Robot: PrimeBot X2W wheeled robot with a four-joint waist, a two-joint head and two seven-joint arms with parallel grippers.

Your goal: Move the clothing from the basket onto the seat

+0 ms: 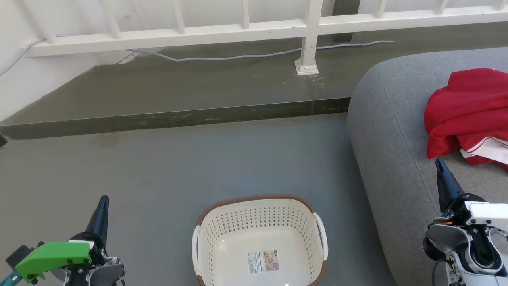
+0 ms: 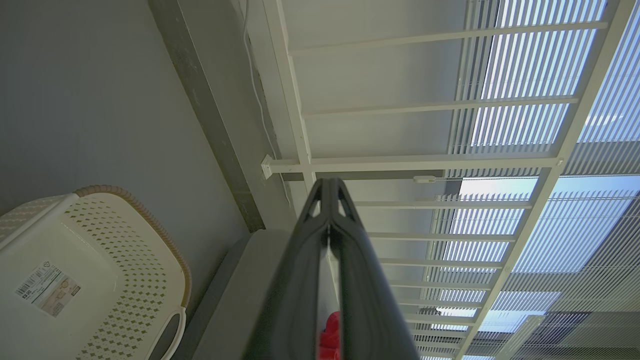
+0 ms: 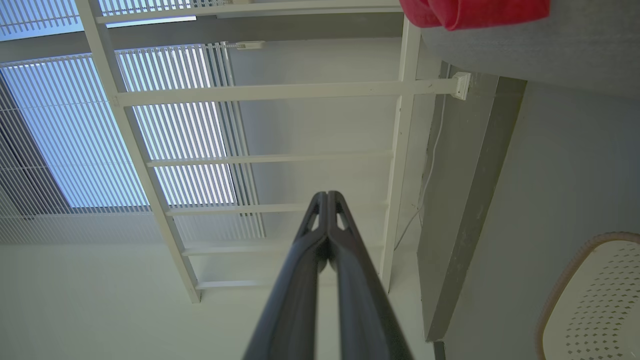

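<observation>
The cream-white basket (image 1: 260, 238) with a brown rim stands on the grey floor at bottom centre, holding nothing but a label sticker (image 1: 264, 261). Red clothing (image 1: 470, 113) with a white panel lies bunched on the grey seat (image 1: 397, 131) at the right. My left gripper (image 1: 104, 198) is shut at the lower left, left of the basket, holding nothing. My right gripper (image 1: 439, 162) is shut over the seat's front, just below the clothing and apart from it. The left wrist view shows shut fingers (image 2: 327, 187), the basket (image 2: 100, 270) and a sliver of red clothing (image 2: 330, 335).
A raised dark concrete step (image 1: 174, 117) runs across behind the basket, with a white railing (image 1: 309, 35) and a grey cable (image 1: 238, 57) on it. A white wall (image 1: 24, 83) closes the left side. Grey floor lies between the basket and the step.
</observation>
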